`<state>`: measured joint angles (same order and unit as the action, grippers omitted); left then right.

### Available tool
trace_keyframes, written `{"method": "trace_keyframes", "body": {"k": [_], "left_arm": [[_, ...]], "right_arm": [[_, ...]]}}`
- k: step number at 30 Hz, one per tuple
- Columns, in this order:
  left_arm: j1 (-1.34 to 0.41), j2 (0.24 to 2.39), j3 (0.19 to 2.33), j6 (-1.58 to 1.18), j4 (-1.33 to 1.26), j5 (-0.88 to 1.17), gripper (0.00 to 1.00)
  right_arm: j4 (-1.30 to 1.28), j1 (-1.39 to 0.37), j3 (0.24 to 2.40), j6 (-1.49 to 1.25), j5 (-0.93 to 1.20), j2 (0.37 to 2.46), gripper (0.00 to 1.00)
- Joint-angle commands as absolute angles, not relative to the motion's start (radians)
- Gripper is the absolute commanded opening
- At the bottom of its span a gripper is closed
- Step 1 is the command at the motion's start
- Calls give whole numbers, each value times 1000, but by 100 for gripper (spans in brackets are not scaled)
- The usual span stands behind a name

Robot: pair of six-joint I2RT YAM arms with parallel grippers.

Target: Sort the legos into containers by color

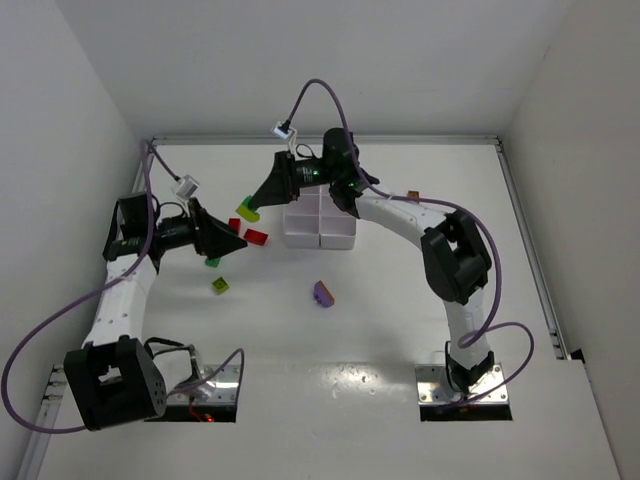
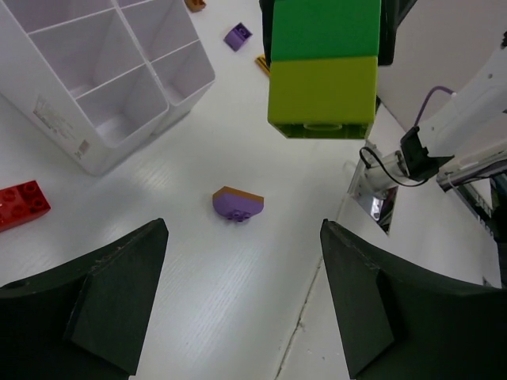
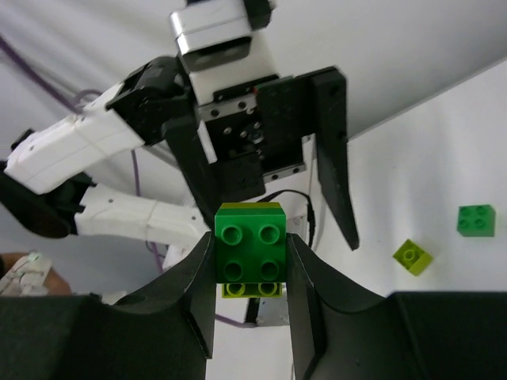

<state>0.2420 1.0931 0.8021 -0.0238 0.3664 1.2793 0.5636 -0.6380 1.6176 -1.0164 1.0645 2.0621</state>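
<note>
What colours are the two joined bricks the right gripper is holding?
Green brick joined to a lime-yellow brick, clearest in left wrist view.

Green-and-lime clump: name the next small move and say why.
Probably ease the left pincer forward around the lime brick: the right pincer is shut on the green brick, the lime one is joined to it, and the left jaws stand open facing it.

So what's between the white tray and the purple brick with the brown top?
Nothing, just bare table between the white plastic compartment tray and the small purple plastic brick, seen from the top camera.
</note>
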Motion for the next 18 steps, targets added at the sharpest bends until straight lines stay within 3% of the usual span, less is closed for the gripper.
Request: {"method": "trace_keyframes", "body": {"k": [1,18], "left_arm": [[250,1129,880,9,321,1390,84],[241,1163,965,-18,321,1470,82]], "right_arm": [[667,-635,1620,-1058,1112,2062,0],[696,-663,1597,-1058,1161,2071,0]]}}
